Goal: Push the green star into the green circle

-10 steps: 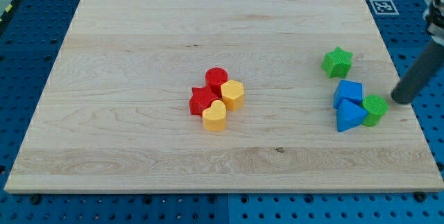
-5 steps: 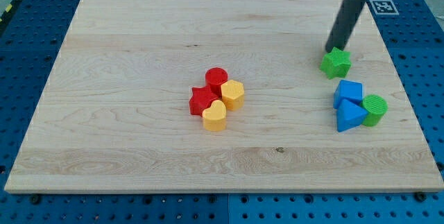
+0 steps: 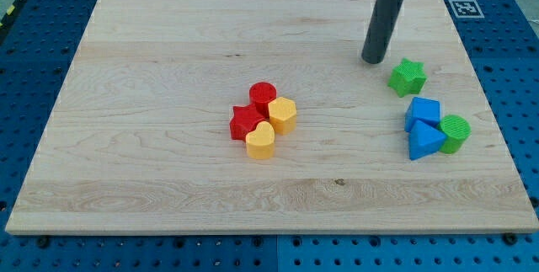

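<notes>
The green star (image 3: 408, 77) lies at the view's right on the wooden board (image 3: 168, 171). The green circle (image 3: 455, 133) sits lower right of it, touching the right side of two blue blocks (image 3: 424, 127). The blue blocks lie between the star and the circle. My tip (image 3: 371, 60) rests on the board just up and left of the green star, a small gap apart from it. The dark rod rises from there to the view's top.
A cluster sits near the board's middle: a red cylinder (image 3: 263, 95), a red star (image 3: 245, 122), a yellow hexagon-like block (image 3: 283, 114) and a yellow heart (image 3: 261, 141). A printed marker (image 3: 464, 8) is at the board's top right corner.
My tip moved from the right of the green circle up to the green star's top, then left to its upper left. The star and the other blocks stayed put.
</notes>
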`<state>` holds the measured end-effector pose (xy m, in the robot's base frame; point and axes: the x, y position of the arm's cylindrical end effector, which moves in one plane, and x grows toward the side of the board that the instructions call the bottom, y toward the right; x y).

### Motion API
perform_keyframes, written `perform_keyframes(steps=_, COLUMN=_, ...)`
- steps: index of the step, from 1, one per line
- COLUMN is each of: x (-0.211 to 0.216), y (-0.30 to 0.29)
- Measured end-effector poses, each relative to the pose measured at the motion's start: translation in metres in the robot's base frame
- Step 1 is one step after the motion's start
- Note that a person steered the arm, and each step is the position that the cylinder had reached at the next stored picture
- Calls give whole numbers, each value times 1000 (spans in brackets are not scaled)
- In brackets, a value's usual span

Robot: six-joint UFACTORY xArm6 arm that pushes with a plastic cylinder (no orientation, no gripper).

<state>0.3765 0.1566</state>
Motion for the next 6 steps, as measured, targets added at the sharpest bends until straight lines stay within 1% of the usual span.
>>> perform_keyframes(steps=1, x=22, y=18)
perform_keyframes(steps=3, x=47, y=59)
perform_keyframes(steps=5, x=56, y=61)
perform_keyframes(steps=6, x=71, y=60)
